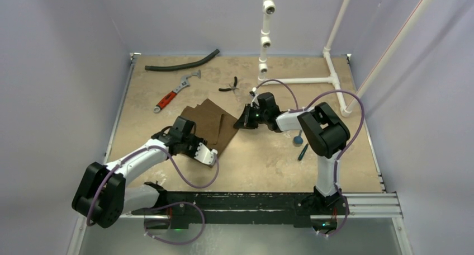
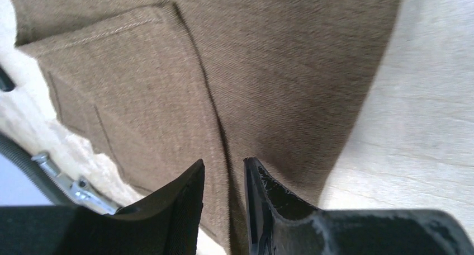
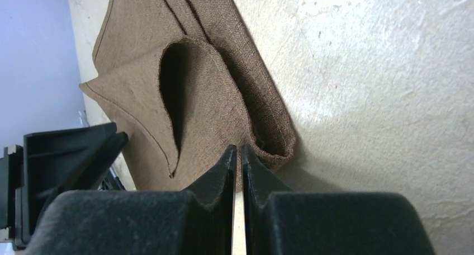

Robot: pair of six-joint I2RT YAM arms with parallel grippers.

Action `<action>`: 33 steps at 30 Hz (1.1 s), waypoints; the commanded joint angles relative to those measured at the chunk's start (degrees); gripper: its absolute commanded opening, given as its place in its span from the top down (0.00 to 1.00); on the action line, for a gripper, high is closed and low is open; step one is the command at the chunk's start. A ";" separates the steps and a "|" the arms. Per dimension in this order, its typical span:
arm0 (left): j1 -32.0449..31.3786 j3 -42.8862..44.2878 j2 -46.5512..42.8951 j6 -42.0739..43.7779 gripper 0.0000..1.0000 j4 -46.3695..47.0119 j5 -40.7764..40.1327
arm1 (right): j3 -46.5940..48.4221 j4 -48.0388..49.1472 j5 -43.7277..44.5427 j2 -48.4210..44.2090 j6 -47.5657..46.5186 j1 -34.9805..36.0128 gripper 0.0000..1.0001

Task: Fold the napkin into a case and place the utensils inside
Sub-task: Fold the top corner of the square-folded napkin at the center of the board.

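The dark-brown napkin (image 1: 209,118) lies partly folded on the table, left of centre. My left gripper (image 1: 211,154) is at its near corner; in the left wrist view (image 2: 223,164) the jaws stand a narrow gap apart with the cloth (image 2: 268,70) running between them. My right gripper (image 1: 244,122) is at the napkin's right edge; in the right wrist view (image 3: 237,149) the jaws are almost together at a curled-up edge of the cloth (image 3: 212,98). A blue-bowled spoon (image 1: 298,138) and a dark thin utensil (image 1: 302,152) lie beside the right arm, partly hidden by it.
A red-handled wrench (image 1: 170,95), a black hose (image 1: 181,64) and small black pliers (image 1: 230,86) lie behind the napkin. White pipes (image 1: 302,80) run along the back right of the table and up the wall.
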 commanded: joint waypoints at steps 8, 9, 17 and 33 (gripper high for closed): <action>0.47 -1.15 1.80 5.80 0.71 3.53 -7.11 | -2.87 0.44 -0.38 -2.43 -0.04 -0.25 0.91; 0.44 -0.52 2.35 5.83 0.71 2.70 -7.15 | -2.79 0.41 -0.37 -2.50 -0.04 -0.25 0.91; 0.66 -2.43 4.32 6.59 0.75 10.55 -10.09 | -2.97 1.53 -0.72 -2.96 0.58 -0.25 0.91; 0.71 -2.25 1.90 -1.44 1.00 17.21 -8.90 | -2.58 0.87 -1.54 -3.10 0.82 -0.25 0.91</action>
